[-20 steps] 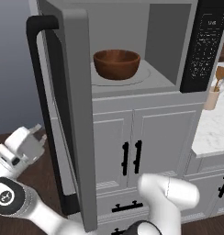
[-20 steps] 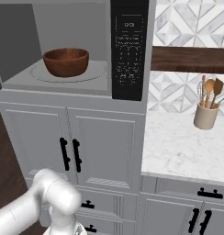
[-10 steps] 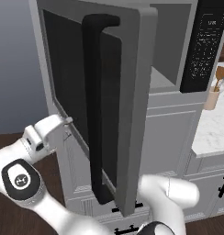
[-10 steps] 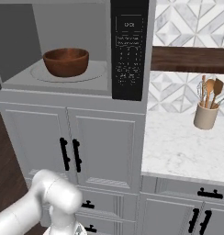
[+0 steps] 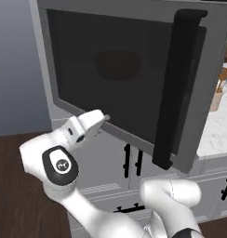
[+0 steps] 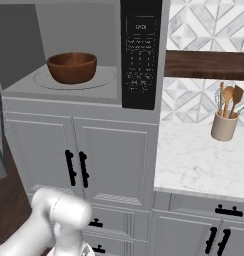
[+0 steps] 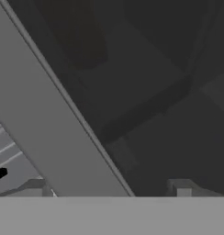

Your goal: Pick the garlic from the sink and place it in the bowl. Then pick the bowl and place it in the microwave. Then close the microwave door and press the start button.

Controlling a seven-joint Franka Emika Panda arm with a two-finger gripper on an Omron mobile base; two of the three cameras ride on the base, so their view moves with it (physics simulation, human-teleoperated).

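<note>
We find the bowl [image 6: 72, 67] seated inside the microwave [image 6: 84, 55], on its round tray, upright. The microwave door [image 5: 129, 83] stands partly swung, its dark glass facing the left base camera and its black bar handle [image 5: 178, 88] along the far edge. The pincer [image 5: 99, 118] is released, jaws spread wide and grasping nothing, pressed close against the door's lower grey frame. In the hand view that frame [image 7: 49, 124] runs diagonally before the fingertips [image 7: 180, 187]. We cannot make out the garlic.
</note>
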